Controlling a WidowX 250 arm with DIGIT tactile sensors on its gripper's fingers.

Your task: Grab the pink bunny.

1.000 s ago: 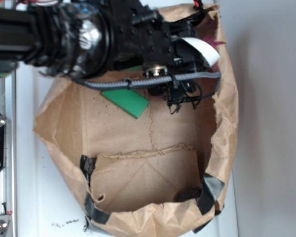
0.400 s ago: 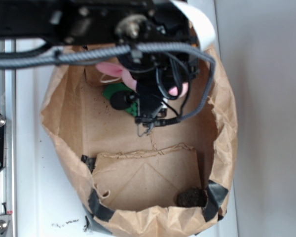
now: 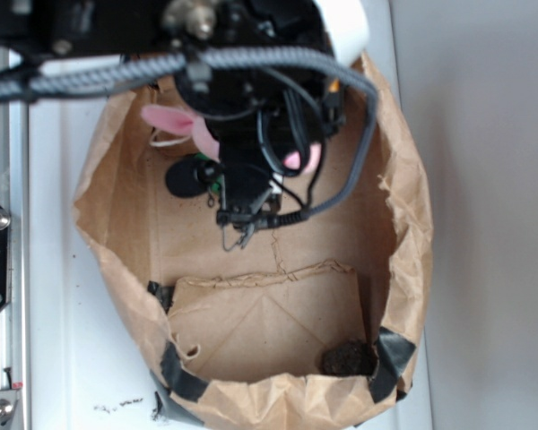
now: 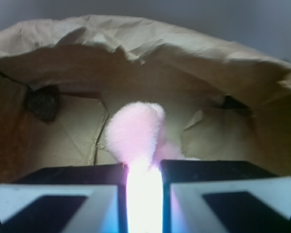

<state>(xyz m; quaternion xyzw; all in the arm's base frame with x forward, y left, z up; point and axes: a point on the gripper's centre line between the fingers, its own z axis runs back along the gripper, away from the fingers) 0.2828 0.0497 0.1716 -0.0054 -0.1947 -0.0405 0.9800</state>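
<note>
Pink bunny sits pinched between the two black fingers of the gripper, which has closed tight on it. Its plush is fuzzy and pale pink; a rounded lobe sticks up past the fingertips. From overhead, a long pink ear pokes out left of the arm and another pink bit shows on the right. All this hangs over the crumpled brown paper bag. A dark clump lies in its near right corner.
</note>
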